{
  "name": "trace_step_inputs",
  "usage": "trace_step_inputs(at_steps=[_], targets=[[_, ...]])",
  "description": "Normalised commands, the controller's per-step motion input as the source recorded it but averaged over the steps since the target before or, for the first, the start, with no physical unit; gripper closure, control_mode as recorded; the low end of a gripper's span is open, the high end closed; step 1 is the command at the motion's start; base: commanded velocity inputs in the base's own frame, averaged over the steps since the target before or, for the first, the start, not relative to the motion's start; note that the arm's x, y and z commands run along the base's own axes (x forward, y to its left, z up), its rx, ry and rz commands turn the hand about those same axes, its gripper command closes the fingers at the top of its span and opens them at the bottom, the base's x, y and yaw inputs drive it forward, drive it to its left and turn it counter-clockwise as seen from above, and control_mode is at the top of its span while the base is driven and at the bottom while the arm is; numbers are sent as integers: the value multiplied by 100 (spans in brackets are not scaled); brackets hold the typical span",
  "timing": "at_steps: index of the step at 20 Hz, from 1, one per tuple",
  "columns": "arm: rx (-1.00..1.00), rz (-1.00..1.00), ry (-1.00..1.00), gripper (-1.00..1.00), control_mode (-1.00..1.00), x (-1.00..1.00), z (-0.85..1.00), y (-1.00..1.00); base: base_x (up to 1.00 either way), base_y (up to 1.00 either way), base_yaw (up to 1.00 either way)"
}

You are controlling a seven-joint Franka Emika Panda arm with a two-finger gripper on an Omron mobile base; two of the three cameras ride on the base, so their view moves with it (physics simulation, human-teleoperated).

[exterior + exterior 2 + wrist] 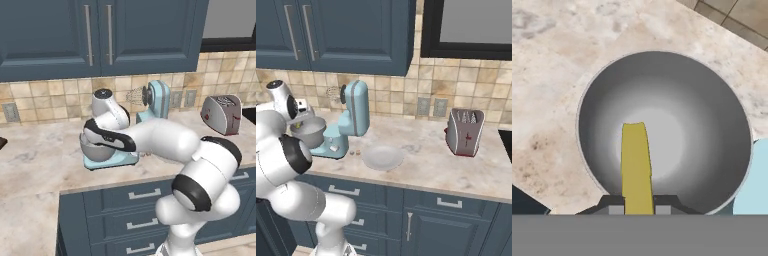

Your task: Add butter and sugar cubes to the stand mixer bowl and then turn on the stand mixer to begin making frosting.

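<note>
1. The arm is seen reaching from the base across the counter (pixel 426 165) toward the stand mixer (pixel 351 120); the forearm is held roughly level and the hand is turned downward over the stand mixer bowl (pixel 662 130).
2. The gripper (pixel 638 207) is held above the bowl's opening; its jaws are drawn narrow, clamped on the butter (pixel 635 165), which is seen in the hand view as an olive-yellow stick reaching out from between the fingertips over the bowl's grey interior.
3. One stand mixer is counted, light blue, with its head tilted back and the wire whisk raised toward the tiled wall; one bowl is seated on its flat base.
4. One stick of butter is counted.
5. Two sugar cubes (pixel 355 152) are made out as tiny specks on the counter, between the mixer's base and one round white plate (pixel 383 156).
6. One silver toaster (pixel 465 131) is set well apart, further along the counter.
</note>
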Motion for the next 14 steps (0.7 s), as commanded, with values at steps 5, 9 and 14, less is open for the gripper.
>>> trace_step_inputs(at_steps=[5, 9, 14], targets=[[0, 0, -1, 100, -100, 15, -6, 0, 0, 0, 0], [0, 0, 0, 100, -100, 14, -21, 0, 0, 0, 0], [0, -2, 0, 100, -100, 16, -34, 0, 0, 0, 0]])
